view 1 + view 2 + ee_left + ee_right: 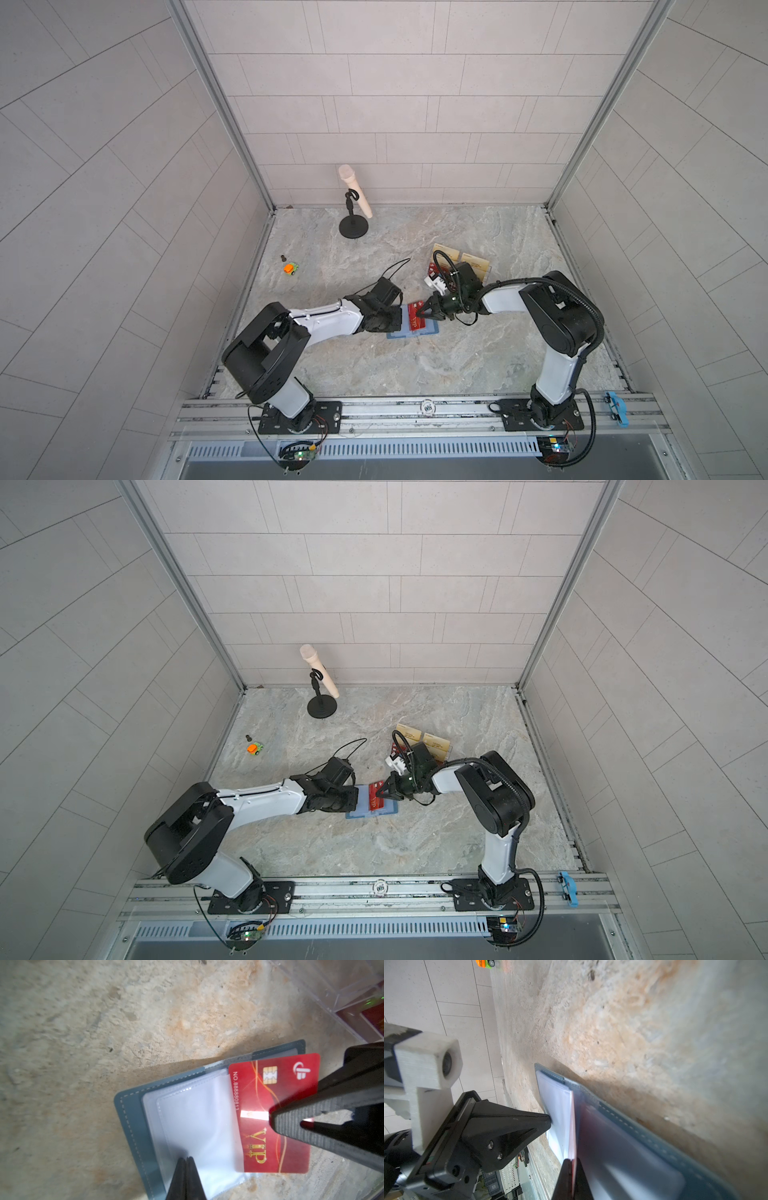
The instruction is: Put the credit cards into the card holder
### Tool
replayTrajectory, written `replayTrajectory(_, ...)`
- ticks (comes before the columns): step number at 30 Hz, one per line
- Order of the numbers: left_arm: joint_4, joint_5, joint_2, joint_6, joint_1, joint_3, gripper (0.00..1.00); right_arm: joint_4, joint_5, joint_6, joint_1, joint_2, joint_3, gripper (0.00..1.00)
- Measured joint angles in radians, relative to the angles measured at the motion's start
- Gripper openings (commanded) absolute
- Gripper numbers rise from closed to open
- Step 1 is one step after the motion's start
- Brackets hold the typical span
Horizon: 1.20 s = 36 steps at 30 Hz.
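The slate-blue card holder lies open on the table, its clear sleeves facing up. My left gripper is shut, and its tips press on the sleeves. My right gripper is shut on a red VIP credit card. It holds the card over the holder's right half. The card's long edge lies just under a clear sleeve. In the right wrist view the card shows edge-on against the holder. More red cards sit in the acrylic stand.
A clear acrylic stand with pale gold cards stands just behind my right wrist. A microphone on a round stand is at the back. A small orange-green toy car is at the left. A blue object sits on the front rail.
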Motion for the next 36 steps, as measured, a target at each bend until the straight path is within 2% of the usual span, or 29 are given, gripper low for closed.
replayTrajectory(17,-0.011,0.0,0.0,0.007,0.0,0.002,0.04,-0.105,-0.054,-0.097,-0.002,0.004,0.036,0.0)
replayTrajectory(36,-0.017,0.0,0.0,0.007,0.001,0.004,0.04,-0.114,-0.043,-0.101,0.013,0.01,0.053,0.0)
